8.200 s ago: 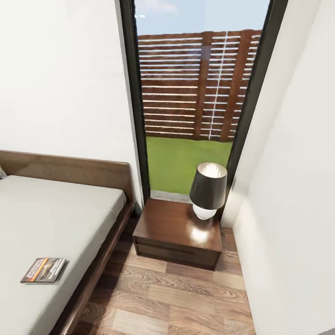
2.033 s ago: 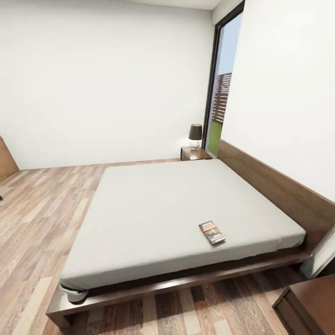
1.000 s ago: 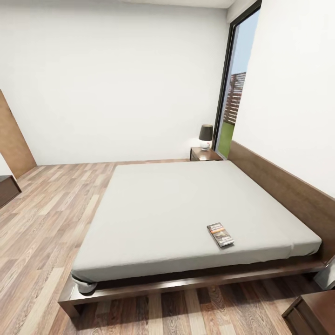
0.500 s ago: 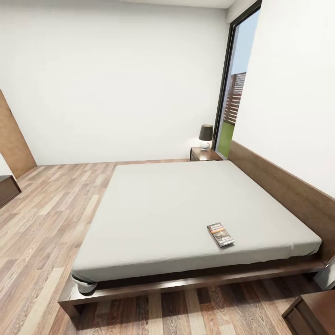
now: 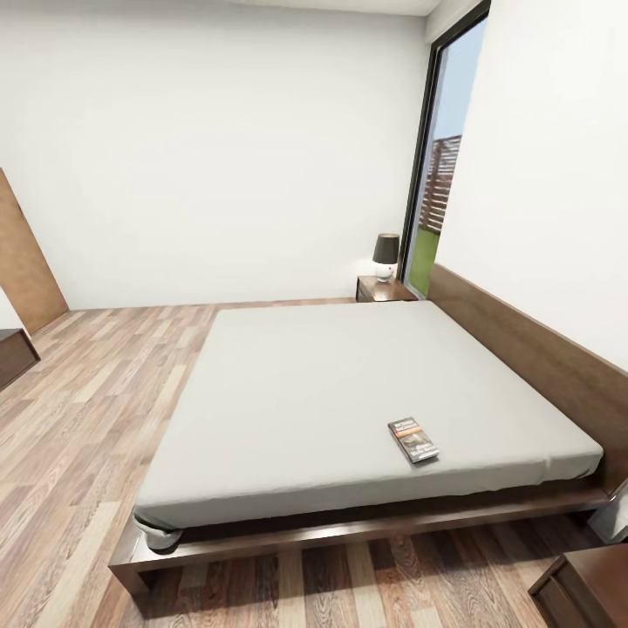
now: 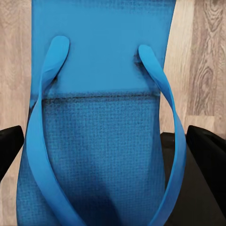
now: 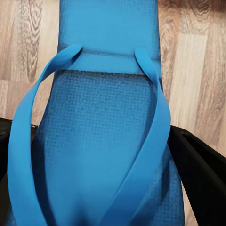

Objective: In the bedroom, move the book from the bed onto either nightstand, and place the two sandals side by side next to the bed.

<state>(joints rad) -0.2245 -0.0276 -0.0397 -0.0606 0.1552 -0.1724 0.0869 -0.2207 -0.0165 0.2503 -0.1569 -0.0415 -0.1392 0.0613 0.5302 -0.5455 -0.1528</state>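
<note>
The book [image 5: 413, 439], dark with an orange band, lies flat on the grey mattress of the bed [image 5: 331, 392], near its near right corner. One nightstand [image 5: 381, 290] stands at the bed's far right corner beside the window. A second nightstand's [image 5: 589, 584] corner shows at the lower right. In the left wrist view a bright blue sandal [image 6: 101, 61] with blue straps sits between the black fingers [image 6: 207, 157] of my left gripper [image 6: 106, 160], above the wood floor. My right gripper [image 7: 101, 155] is shut on the other blue sandal [image 7: 108, 37] in the same way.
A dark-shaded lamp [image 5: 385, 255] stands on the far nightstand. The headboard [image 5: 523, 349] runs along the right wall. A tall window [image 5: 445, 166] is at the far right. Wood floor [image 5: 78, 419] stretches left of the bed, with a dark low piece of furniture [image 5: 13, 353] at the left edge.
The camera swung from the nightstand by the window to the whole bed, then shifted slightly. Over the last second nothing has moved.
</note>
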